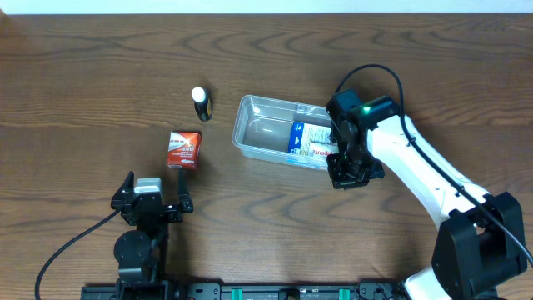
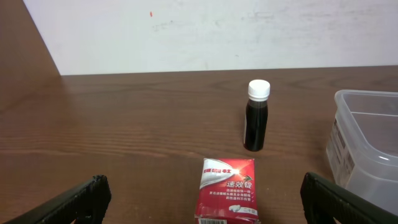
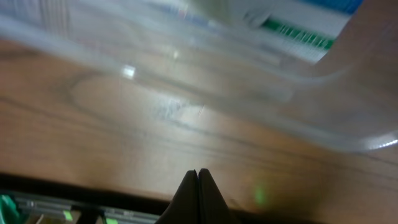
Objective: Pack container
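Observation:
The clear plastic container sits at the table's middle with a blue-and-white box lying in its right half. The container's wall shows at the right edge of the left wrist view and, blurred, across the top of the right wrist view. My right gripper is shut and empty, at the container's front right corner. My left gripper is open and empty, just in front of a red box that lies beyond its fingertips.
A small dark bottle with a white cap stands upright behind the red box, left of the container; it also shows in the left wrist view. A pale wall borders the table's far edge.

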{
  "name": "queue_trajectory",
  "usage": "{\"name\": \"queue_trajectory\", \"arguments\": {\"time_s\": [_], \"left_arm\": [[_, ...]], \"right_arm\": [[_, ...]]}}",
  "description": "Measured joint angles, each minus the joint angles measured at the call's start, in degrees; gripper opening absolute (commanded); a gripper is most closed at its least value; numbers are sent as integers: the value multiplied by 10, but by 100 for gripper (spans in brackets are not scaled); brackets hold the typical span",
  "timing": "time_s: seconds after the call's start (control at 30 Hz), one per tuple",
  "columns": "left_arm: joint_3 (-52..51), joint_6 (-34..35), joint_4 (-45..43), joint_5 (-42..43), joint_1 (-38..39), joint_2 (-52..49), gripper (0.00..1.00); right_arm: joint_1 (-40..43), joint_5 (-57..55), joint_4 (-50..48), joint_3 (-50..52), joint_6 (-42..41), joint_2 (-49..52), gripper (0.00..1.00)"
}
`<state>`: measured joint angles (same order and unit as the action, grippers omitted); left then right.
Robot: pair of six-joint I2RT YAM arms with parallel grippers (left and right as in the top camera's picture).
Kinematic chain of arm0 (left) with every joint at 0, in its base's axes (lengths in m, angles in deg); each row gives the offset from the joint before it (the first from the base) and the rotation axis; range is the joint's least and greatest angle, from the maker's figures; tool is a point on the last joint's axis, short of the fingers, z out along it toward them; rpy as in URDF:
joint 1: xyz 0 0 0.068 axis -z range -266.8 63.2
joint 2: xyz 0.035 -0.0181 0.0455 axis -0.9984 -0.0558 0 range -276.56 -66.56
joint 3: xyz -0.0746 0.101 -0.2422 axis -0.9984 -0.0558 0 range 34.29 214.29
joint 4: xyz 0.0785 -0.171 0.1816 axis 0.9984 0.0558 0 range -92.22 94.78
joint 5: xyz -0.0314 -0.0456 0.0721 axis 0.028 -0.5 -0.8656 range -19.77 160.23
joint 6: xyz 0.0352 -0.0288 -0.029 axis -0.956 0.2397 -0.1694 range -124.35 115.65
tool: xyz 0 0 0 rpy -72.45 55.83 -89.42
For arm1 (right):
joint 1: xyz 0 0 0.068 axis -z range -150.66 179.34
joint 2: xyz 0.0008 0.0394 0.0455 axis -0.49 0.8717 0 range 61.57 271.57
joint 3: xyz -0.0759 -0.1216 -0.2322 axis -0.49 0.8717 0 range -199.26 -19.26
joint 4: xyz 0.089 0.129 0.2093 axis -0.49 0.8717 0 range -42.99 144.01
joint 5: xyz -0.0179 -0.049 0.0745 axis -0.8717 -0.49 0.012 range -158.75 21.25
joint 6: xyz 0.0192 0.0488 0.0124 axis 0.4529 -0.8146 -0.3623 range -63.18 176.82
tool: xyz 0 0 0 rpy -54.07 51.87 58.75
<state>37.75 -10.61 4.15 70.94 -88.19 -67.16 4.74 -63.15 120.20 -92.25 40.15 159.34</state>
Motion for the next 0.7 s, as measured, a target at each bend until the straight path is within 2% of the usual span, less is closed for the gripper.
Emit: {"name": "queue_trajectory", "arguments": {"time_s": [0.3, 0.7], "left_arm": [[0, 0, 0, 0, 0, 0, 98], [0, 0, 0, 0, 0, 0, 98]], "right_arm": [[36, -77, -19, 0, -33, 0, 1], [40, -92, -95, 0, -35, 0, 1]]}}
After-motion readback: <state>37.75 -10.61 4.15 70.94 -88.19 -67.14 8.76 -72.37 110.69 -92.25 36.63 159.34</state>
